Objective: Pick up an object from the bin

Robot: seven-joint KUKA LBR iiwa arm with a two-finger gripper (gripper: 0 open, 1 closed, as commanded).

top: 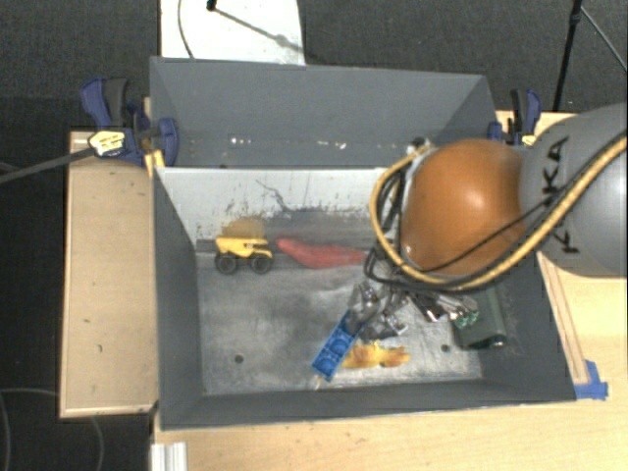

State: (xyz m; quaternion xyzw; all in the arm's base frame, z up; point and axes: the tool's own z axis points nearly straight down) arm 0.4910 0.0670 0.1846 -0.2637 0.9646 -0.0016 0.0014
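Gripper (pixel 379 311) by blue brick (pixel 334 349), yel truck (pixel 243 253) apart

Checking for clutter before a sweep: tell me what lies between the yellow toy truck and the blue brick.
Nothing: in the camera view only bare bin floor separates the yellow toy truck from the blue brick.

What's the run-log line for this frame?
tool: above blue brick and orange piece, front centre | held: cannot tell | yellow toy truck: back left
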